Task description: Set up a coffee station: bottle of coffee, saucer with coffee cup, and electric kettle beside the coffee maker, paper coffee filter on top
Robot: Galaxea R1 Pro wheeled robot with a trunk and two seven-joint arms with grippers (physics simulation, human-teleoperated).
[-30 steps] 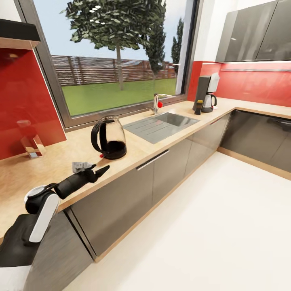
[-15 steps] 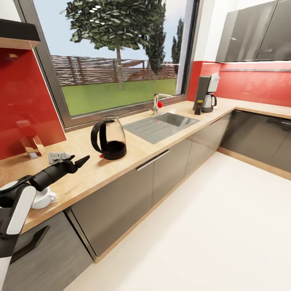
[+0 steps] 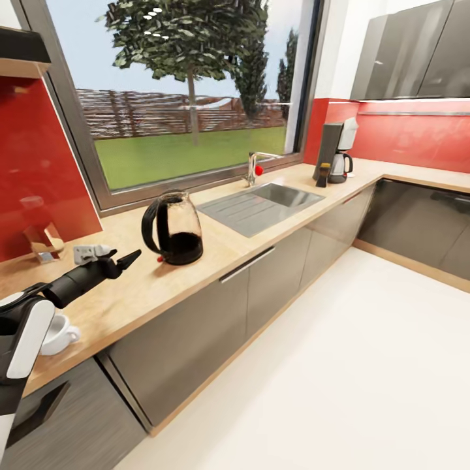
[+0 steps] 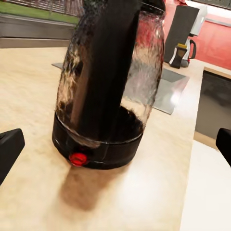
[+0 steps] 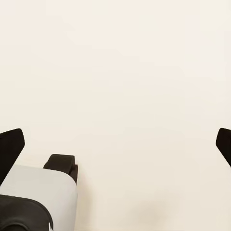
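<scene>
- Head view: left gripper [image 3: 130,257] out over the tabletop [image 3: 215,251], jaws parted and holding nothing; electric kettle [image 3: 173,228] upright just ahead of the jaws, apart from them. Coffee cup [image 3: 57,334] behind the jaws, beside the arm. Sink [image 3: 261,203] beyond the kettle; coffee maker [image 3: 335,155] far past it, well apart from the jaws, a small bottle [image 3: 322,174] touching its foot.
- Left wrist view: kettle's dark base [image 4: 98,150] and red switch [image 4: 78,159] straight ahead between wide-spread fingertips [image 4: 9,149], untouched; coffee maker [image 4: 184,30] far behind.
- Right wrist view: right gripper [image 5: 118,149] with jaws spread wide, empty, over pale floor [image 5: 125,72]; robot base [image 5: 36,197] near one fingertip.
</scene>
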